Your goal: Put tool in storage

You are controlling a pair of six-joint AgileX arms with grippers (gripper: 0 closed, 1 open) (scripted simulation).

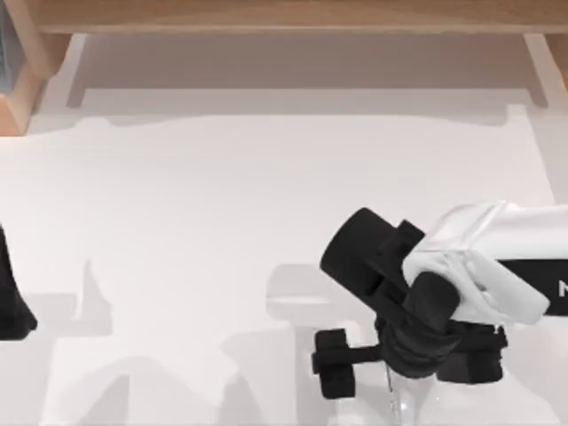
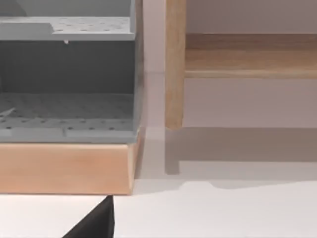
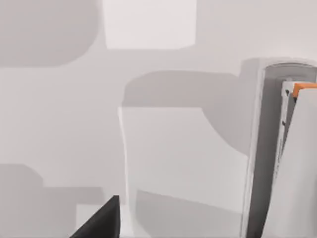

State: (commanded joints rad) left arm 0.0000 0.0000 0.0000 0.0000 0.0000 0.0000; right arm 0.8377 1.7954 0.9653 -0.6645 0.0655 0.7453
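Right pincer (image 1: 390,359): low over the tabletop (image 1: 222,204) near its front edge, right of centre, wrist pointing down. Fingers: dark crossbar with a block at each end, spread wide apart in the top view. Contents: the tool (image 1: 391,390), a thin pale stick, lies on the tabletop just below the crossbar, between the two blocks and running toward the front edge; whether either finger touches it cannot be told, and no grip is evident. Right wrist view: a pale upright piece with an orange tip (image 3: 303,89) close to the lens beside a grey curved wall; its identity is uncertain. Left pincer (image 1: 13,306): parked at the far left edge, opening not discernible. Storage: a grey perforated shelf unit (image 2: 69,104) on a wooden base, in the left wrist view, judged to sit at the back left, well apart from the tool. Step in hand, as judged: the grasp. Handling note: centre the fingers across the stick's width, descend until the tips nearly meet the tabletop, close evenly; a slim tool slips or pivots if caught off-centre. Lift straight before travelling.
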